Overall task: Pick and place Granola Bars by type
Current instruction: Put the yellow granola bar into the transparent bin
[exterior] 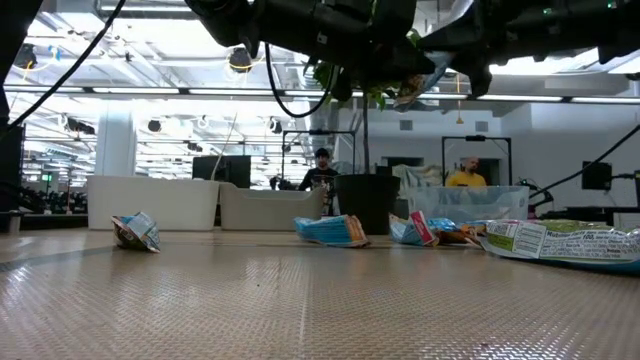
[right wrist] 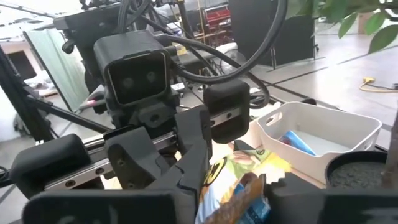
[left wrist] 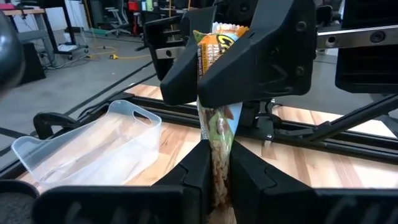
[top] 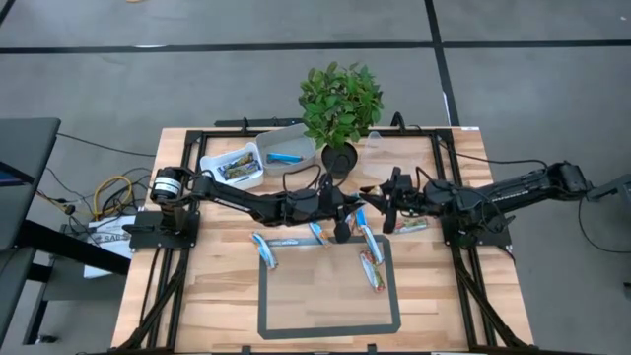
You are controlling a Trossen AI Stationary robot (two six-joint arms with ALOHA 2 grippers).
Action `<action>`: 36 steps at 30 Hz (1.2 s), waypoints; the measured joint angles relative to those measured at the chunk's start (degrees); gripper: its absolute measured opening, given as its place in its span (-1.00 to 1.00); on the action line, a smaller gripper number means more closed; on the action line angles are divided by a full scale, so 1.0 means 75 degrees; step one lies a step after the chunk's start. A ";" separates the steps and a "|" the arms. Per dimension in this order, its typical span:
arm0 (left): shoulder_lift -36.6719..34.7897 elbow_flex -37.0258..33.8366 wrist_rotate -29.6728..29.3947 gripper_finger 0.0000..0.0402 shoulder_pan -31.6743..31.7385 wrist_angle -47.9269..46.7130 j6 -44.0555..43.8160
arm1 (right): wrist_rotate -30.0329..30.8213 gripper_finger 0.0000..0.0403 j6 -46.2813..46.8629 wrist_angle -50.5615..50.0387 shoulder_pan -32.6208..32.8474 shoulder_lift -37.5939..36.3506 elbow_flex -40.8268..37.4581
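On the left of the wooden counter [top: 217, 296], toward the back, a white tub [top: 235, 166] holds brown-gold bars, and just beside it a second tub [top: 286, 145] holds a blue one. A potted plant [top: 340, 104] stands next to that tub.

The left arm reaches from its base across to the middle, where the left gripper [top: 347, 209] hovers above the counter, its fingers [left wrist: 200, 171] pressed together on the lower end of an orange-and-green granola bar [left wrist: 217, 124]. In the low view the bar [exterior: 418, 88] hangs in the air between the two grippers.

On the counter below, several wrapped bars [top: 281, 242] lie scattered along the upper edge of a grey taped rectangle [top: 329, 330], with two more bars [top: 371, 258] inside its upper right corner.

The right gripper [top: 380, 209] meets the left one over the middle, its fingers [right wrist: 193, 162] closed around the other end of the same bar. Another bar [top: 412, 226] lies near the right arm.
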 joint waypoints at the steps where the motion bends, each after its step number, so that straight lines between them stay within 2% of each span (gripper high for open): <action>1: 0.0000 0.0000 -0.0038 -0.80 0.0003 -0.0012 -0.0005 | 0.0002 -0.71 0.0000 -0.0027 -0.0026 0.0000 0.0000; 7: 0.0003 0.0000 -0.0054 -0.61 0.0004 -0.0091 0.0021 | 0.0002 -0.71 0.0058 -0.0404 -0.0209 -0.0012 0.0000; 15: 0.0003 0.0000 -0.0139 -0.11 0.0204 -0.0462 -0.0043 | 0.0013 -0.71 0.0061 -0.0995 -0.0574 -0.0012 0.0000; 17: 0.0003 0.0000 -0.0258 0.00 0.0265 -0.0619 -0.0046 | 0.0198 -0.71 0.0061 -0.1291 -0.0718 -0.0012 0.0000; 21: 0.0003 0.0000 -0.0484 0.16 0.0378 -0.1010 -0.0002 | 0.1058 -0.71 0.0055 -0.1767 -0.1032 -0.0012 -0.0003; 28: -0.0059 -0.0005 -0.0468 0.20 0.0383 -0.1548 0.0200 | 0.2457 -0.71 -0.0215 -0.1829 -0.1781 -0.0015 -0.0003; 36: -0.0774 -0.0109 -0.0295 0.10 0.0357 -0.3028 0.0722 | 0.3192 -0.71 -0.0341 -0.2401 -0.3019 -0.0015 -0.0003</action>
